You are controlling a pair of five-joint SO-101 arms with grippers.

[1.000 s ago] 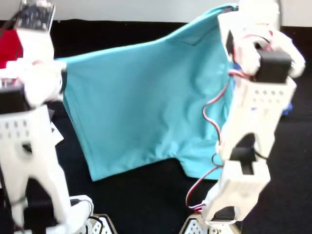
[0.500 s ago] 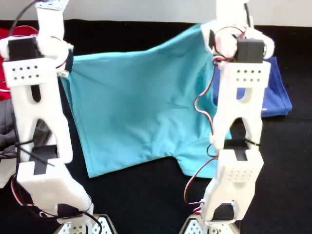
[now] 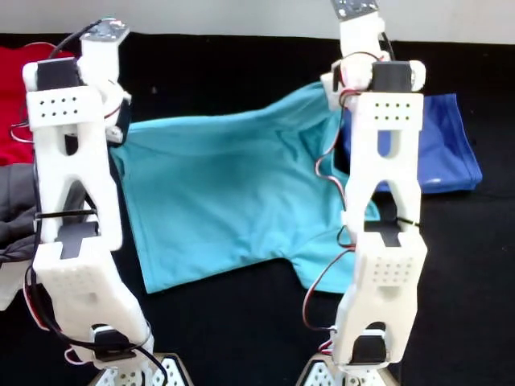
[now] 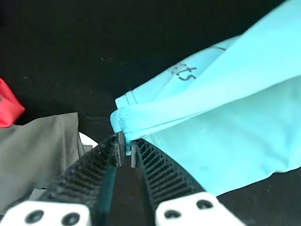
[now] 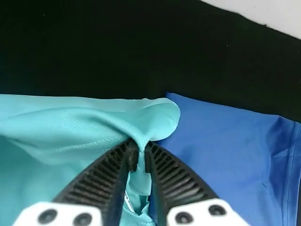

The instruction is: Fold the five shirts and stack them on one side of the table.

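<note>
Across the middle of the black tabletop (image 3: 241, 322), the teal shirt (image 3: 225, 201) stretches between the two arms. Its far edge is held up and its lower part lies toward the near edge. Toward the right edge a blue shirt (image 3: 447, 153) lies flat, partly hidden by the teal one. By the left edge lie a grey shirt (image 3: 16, 209) and, farther back, a red shirt (image 3: 12, 104). The left gripper (image 4: 126, 153) is clamped on a hemmed corner of the teal shirt. The right gripper (image 5: 139, 157) pinches a bunched fold of it beside the blue shirt.
</note>
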